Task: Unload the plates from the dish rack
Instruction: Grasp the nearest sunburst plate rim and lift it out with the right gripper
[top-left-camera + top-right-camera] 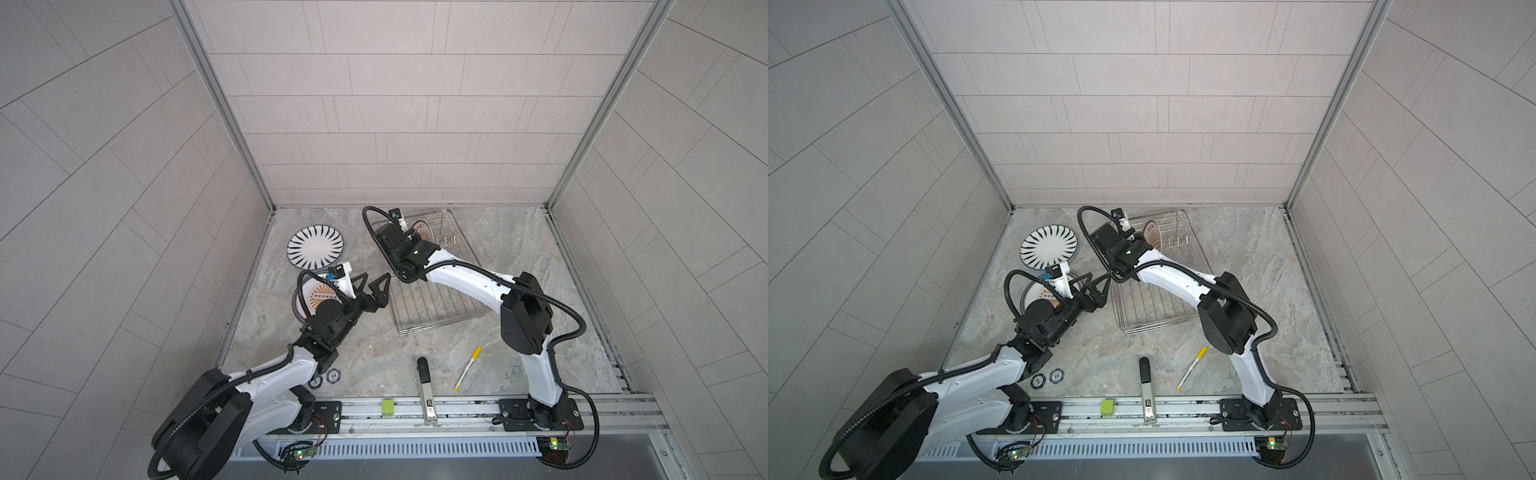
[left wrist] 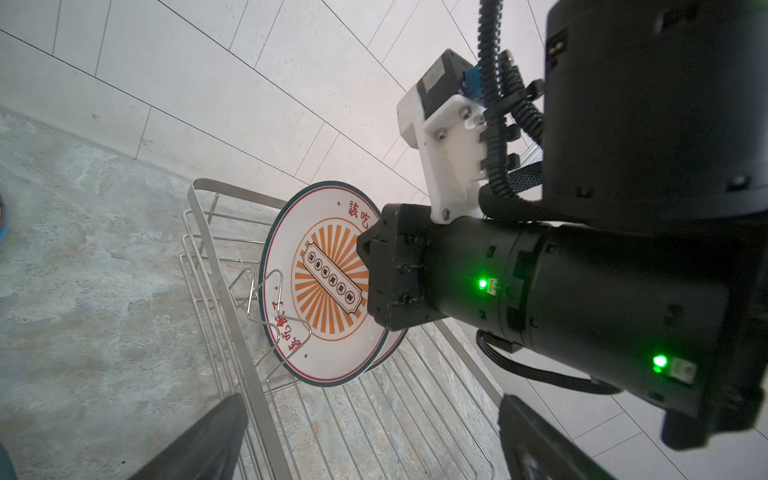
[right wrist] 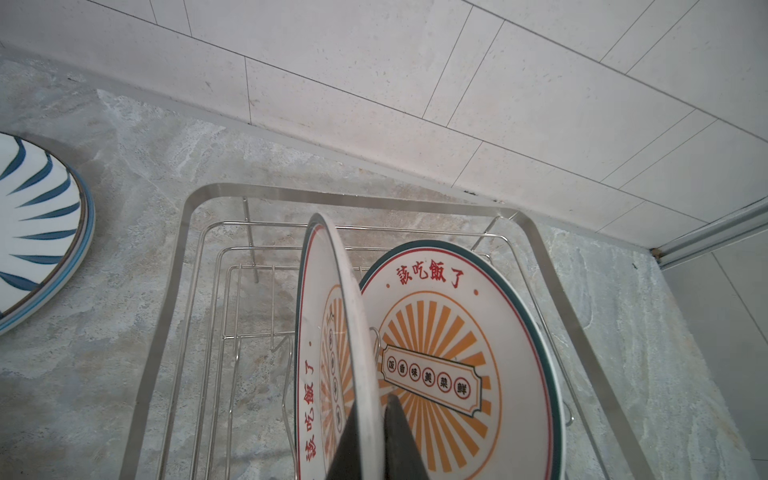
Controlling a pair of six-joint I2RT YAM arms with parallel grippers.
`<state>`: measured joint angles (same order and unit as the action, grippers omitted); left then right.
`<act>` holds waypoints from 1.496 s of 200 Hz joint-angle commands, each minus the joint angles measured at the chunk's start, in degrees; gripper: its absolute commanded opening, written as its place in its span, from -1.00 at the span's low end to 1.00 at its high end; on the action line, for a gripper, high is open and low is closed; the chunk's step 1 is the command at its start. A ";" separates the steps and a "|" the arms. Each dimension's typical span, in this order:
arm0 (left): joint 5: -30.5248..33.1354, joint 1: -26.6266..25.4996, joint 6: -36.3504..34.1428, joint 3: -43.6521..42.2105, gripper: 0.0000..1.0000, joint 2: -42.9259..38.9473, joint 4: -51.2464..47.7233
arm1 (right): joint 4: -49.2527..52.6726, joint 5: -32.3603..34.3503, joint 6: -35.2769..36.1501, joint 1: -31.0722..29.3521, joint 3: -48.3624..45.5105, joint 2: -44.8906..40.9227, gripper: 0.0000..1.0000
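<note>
Grey marbled tabletop (image 1: 519, 257) under tiled walls (image 1: 415, 104). Grips with right gripper (image 3: 372, 419), clamped on rim, upright sunburst plate (image 3: 324, 316) inside dish rack (image 1: 436, 309); holds left gripper (image 1: 377, 276) wide apart, empty, just beside rack. Can slip off thin rim, or hit second plate (image 3: 440, 353) just behind when lifting

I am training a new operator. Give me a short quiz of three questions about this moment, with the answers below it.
1. True or false: the left gripper is shut on a plate.
2. How many plates stand upright in the dish rack? A) one B) two C) four
3. Fill the gap: the right gripper grips the held plate by its ____.
Key: 1 false; 2 B; 3 rim.
</note>
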<state>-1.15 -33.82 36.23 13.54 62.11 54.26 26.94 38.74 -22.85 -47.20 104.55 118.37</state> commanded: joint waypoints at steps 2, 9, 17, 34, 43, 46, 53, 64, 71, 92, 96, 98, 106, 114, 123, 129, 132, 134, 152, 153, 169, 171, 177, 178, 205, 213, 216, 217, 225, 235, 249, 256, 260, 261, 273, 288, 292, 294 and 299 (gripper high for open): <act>1.06 0.11 -1.05 -0.75 1.00 -1.07 0.04 | 0.92 6.56 1.98 -0.91 0.99 -5.42 -0.82; 1.01 0.15 -1.03 -0.75 1.00 -1.19 0.02 | 0.77 7.01 2.23 -1.21 0.61 -6.02 -0.83; 0.93 0.15 -1.02 -0.86 1.00 -1.34 0.02 | 0.41 7.53 2.61 -1.52 -0.05 -6.81 -0.83; 0.97 0.13 -0.90 -0.91 1.00 -1.75 -0.07 | -0.43 8.22 3.33 -2.10 -1.24 -8.49 -0.84; 0.88 0.07 -0.86 -1.06 1.00 -1.93 -0.12 | -0.72 8.52 3.72 -2.36 -1.66 -9.37 -0.84; 0.83 0.12 -0.83 -1.06 1.00 -2.05 -0.16 | -0.79 8.61 3.87 -2.49 -1.91 -9.62 -0.84; 0.79 0.11 -0.81 -1.06 1.00 -2.28 -0.29 | -1.10 9.21 4.15 -2.75 -2.31 -10.32 -0.84; 0.64 0.02 -0.80 -1.06 1.00 -2.74 -0.63 | -1.31 9.88 4.61 -3.19 -3.04 -11.42 -0.85; 0.79 0.08 -0.81 -1.05 1.00 -3.09 -0.89 | -1.66 9.77 4.81 -3.31 -3.87 -12.45 -0.85; 0.71 0.08 -0.80 -0.85 1.00 -4.29 -1.97 | -4.78 5.06 5.32 -3.35 -8.48 -16.94 -0.86; 0.63 0.02 -0.81 -0.85 1.00 -4.53 -2.32 | -5.64 3.01 5.40 -3.19 -9.62 -17.99 -0.86; 0.71 0.04 -0.72 -0.79 1.00 -4.71 -2.49 | -6.12 2.02 5.41 -3.10 -10.18 -18.52 -0.86; 0.64 0.03 -0.63 -0.64 1.00 -5.34 -3.29 | -7.76 -1.31 5.15 -2.75 -12.29 -20.54 -0.87; 0.54 0.01 -0.70 -0.68 1.00 -5.99 -3.92 | -8.99 -2.95 5.01 -2.72 -14.02 -22.30 -0.87; 0.23 0.01 -0.70 -0.71 1.00 -6.67 -4.50 | -9.60 -5.20 4.85 -2.57 -15.61 -23.97 -0.87; -0.04 0.06 -0.79 -0.69 1.00 -7.15 -4.88 | -10.07 -6.98 4.50 -2.25 -16.65 -25.05 -0.87; -0.19 0.04 -0.78 -0.66 1.00 -7.37 -5.05 | -10.39 -7.76 4.41 -2.12 -17.21 -25.68 -0.87; -0.28 0.09 -0.80 -0.70 1.00 -7.53 -5.24 | -10.59 -8.32 4.29 -2.00 -17.61 -26.02 -0.87; -0.46 0.01 -0.80 -0.71 1.00 -8.97 -6.42 | -12.52 -14.54 2.99 -0.17 -21.18 -29.50 -0.87; -0.45 0.04 -0.81 -0.71 1.00 -9.04 -6.48 | -12.66 -14.91 2.90 -0.08 -21.38 -29.72 -0.88; -1.06 0.00 -0.75 -0.95 1.00 -10.19 -6.88 | -15.50 -21.59 1.66 2.04 -25.59 -33.17 -0.88; -1.16 -0.01 -0.73 -0.92 1.00 -10.34 -6.93 | -15.91 -22.37 1.49 2.34 -26.14 -33.61 -0.88; -1.68 0.06 -0.63 -0.89 1.00 -10.70 -6.97 | -17.05 -25.09 0.86 3.30 -27.66 -34.83 -0.88; -1.72 0.02 -0.63 -0.93 1.00 -10.78 -6.97 | -17.25 -25.54 0.78 3.50 -27.92 -35.03 -0.89; -4.88 0.01 -0.54 -0.40 1.00 -11.09 -6.56 | -21.49 -36.91 -2.36 7.96 -33.49 -38.89 -0.89; -6.51 -0.01 -0.46 0.07 1.00 -10.63 -6.41 | -22.76 -39.94 -2.99 9.23 -34.99 -39.81 -0.89; -7.24 0.04 -0.30 0.20 1.00 -10.49 -6.29 | -23.25 -41.15 -3.13 9.67 -35.47 -40.17 -0.90; -7.44 0.01 -0.25 0.23 1.00 -10.41 -6.24 | -23.38 -41.53 -3.15 9.85 -35.64 -40.24 -0.89; -9.22 -0.05 -0.02 0.73 1.00 -9.78 -5.61 | -24.36 -44.36 -3.83 11.08 -36.96 -41.17 -0.90; -9.66 -0.58 0.42 0.87 1.00 -9.72 -5.56 | -25.97 -48.51 -4.58 12.75 -38.68 -42.24 -0.90; -8.29 -1.60 0.21 0.70 1.00 -10.39 -6.55 | -28.28 -54.16 -5.71 14.94 -41.41 -44.04 -0.90; -7.64 -1.76 0.24 0.87 1.00 -10.60 -7.51 | -29.12 -56.76 -6.11 16.06 -42.57 -44.87 -0.90; -7.62 -1.84 0.39 0.94 1.00 -10.57 -7.81 | -29.27 -58.08 -6.30 16.71 -43.11 -45.28 -0.90; -7.68 -1.81 0.41 0.95 1.00 -10.59 -7.88 | -29.33 -58.43 -6.36 16.93 -43.25 -45.39 -0.90; -8.78 -1.85 1.00 1.14 1.00 -9.90 -7.65 | -30.43 -62.26 -7.21 18.78 -44.93 -46.72 -0.90; -11.23 -1.80 2.73 1.39 1.00 -8.59 -5.07 | -32.53 -68.09 -8.94 21.09 -46.94 -48.15 -0.90; -11.88 -1.82 3.19 1.43 1.00 -8.21 -4.17 | -32.85 -69.32 -9.31 21.49 -47.34 -48.51 -0.90; -12.17 -1.78 3.42 1.54 1.00 -8.05 -3.70 | -32.99 -69.79 -9.49 21.70 -47.54 -48.67 -0.90; -12.73 -1.84 4.02 1.70 1.00 -7.74 -2.97 | -33.24 -70.78 -9.73 22.01 -47.87 -49.14 -0.90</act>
<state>-9.96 -35.44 37.67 13.28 53.15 47.00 0.84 -20.38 -29.08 -27.18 57.69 72.79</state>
